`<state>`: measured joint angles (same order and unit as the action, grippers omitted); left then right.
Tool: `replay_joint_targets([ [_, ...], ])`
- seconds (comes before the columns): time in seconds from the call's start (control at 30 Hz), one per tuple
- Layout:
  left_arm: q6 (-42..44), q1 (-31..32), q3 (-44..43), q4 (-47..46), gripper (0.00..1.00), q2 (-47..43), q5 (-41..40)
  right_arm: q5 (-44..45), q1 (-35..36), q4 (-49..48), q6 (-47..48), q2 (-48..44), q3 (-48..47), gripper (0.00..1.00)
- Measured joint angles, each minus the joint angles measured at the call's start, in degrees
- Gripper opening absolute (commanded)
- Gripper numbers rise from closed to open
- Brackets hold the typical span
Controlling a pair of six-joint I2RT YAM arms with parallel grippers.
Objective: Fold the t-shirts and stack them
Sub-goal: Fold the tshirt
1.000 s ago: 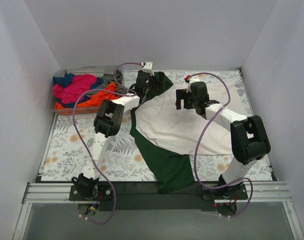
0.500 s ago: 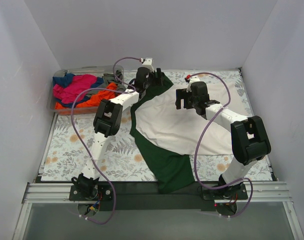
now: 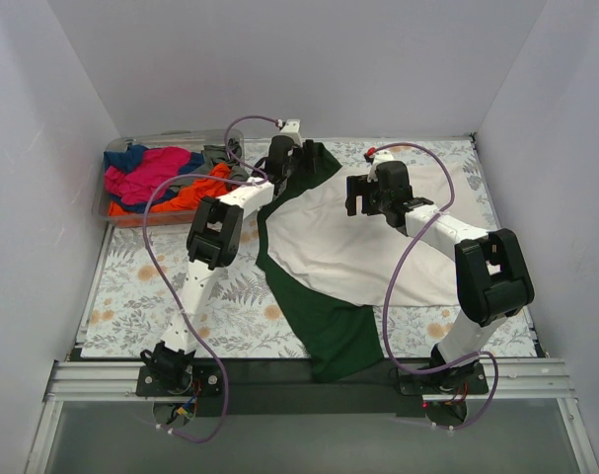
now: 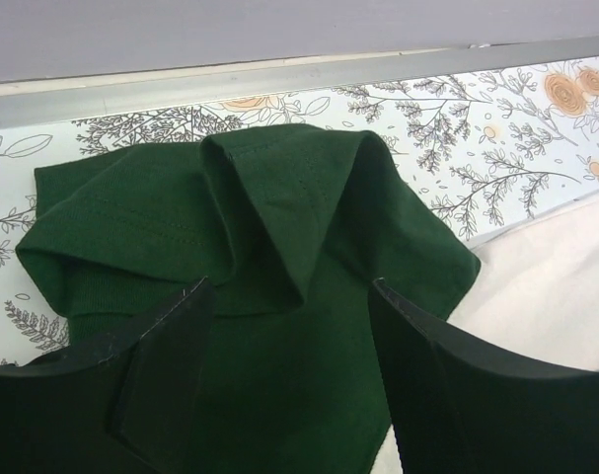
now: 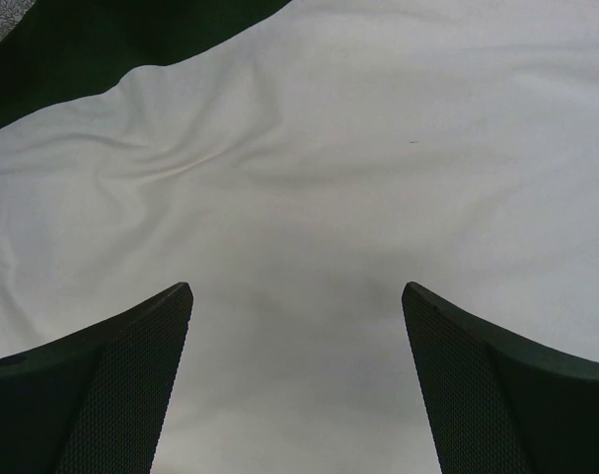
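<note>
Since a second ago your left fingers have drawn closer together, while that arm has barely shifted and the right arm has stayed where it was. The cream t-shirt lies spread on the floral desk, to the right of the clear plastic bin, with its pale body smooth apart from a few soft ripples. Its dark green far sleeve sits just right of the bin's far end, bunched into a raised fold with a stitched hem showing. The left fingers stand apart on either side of that fold, with green cloth between them but not pinched. A broad dark green part of the same shirt runs away from the bin toward the desk's near edge. Farther right of the bin, your right fingers are spread wide over the cream body, holding nothing. Inside the bin, magenta, orange and blue tees lie crumpled together.
</note>
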<state>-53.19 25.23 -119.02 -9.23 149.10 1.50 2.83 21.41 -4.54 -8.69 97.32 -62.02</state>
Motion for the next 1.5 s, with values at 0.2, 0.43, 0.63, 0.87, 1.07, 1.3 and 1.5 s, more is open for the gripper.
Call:
replay_joint_targets([
  [0.2, 0.48, -0.02, -1.31, 0.04, 0.43, 1.73, -0.04, 0.02, 0.0, 0.0, 0.0, 0.0, 0.02, 0.79],
  [0.43, 1.64, -0.07, -2.58, -1.01, 0.31, 2.51, -0.04, 0.22, 0.0, 0.0, 0.02, 0.0, 0.02, 0.79],
  [0.63, 3.23, -0.37, -2.99, -3.76, 0.26, 2.56, -0.02, 0.24, 0.0, 0.0, 0.02, 0.0, 0.02, 0.79],
  [0.87, 3.93, -0.9, -5.22, -5.51, 0.12, 4.2, 0.7, 0.24, 0.0, 0.0, 0.04, 0.0, 0.02, 0.79],
  [1.07, 4.39, -1.18, -5.22, -5.99, 0.0, 6.45, 1.16, 0.22, 0.0, -0.02, 0.04, 0.02, 0.02, 0.79],
  [1.3, 4.57, -1.38, -6.36, -10.27, 0.0, 7.26, 2.08, 0.24, 0.0, -0.11, 0.04, 0.87, 0.02, 0.79],
  [1.5, 5.51, -1.53, -10.01, -18.53, 0.25, 9.07, 4.0, 0.22, 0.0, -0.15, 0.07, 1.55, 0.02, 0.79],
])
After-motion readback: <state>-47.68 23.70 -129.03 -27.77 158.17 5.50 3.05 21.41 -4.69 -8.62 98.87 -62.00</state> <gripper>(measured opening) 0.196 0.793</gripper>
